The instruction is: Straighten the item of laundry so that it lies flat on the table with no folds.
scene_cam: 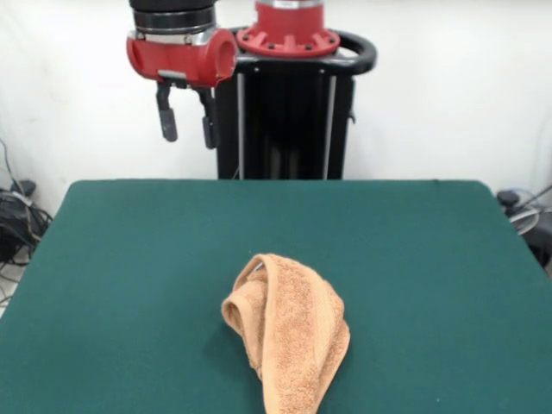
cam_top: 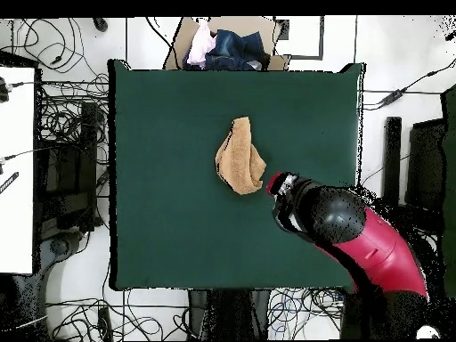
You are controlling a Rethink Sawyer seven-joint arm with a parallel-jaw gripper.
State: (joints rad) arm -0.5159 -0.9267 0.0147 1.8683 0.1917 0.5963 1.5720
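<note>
The gripper is hanging high with its fingers spread apart, holding nothing. Well below and off to one side of it, the towel is lying bunched on the table. Grabbing a thick fold could just drag the bundle along. Beyond the table's far edge from it, a box is holding clothes.

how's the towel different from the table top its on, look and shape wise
The towel is orange-tan with a looped, fuzzy pile; the table is dark green and smooth. The towel is crumpled into a narrow folded bundle with raised ridges, while the table is flat and rectangular. In the overhead view the towel covers only a small patch near the middle of the far wider table. Both look like soft fabric surfaces.
</note>
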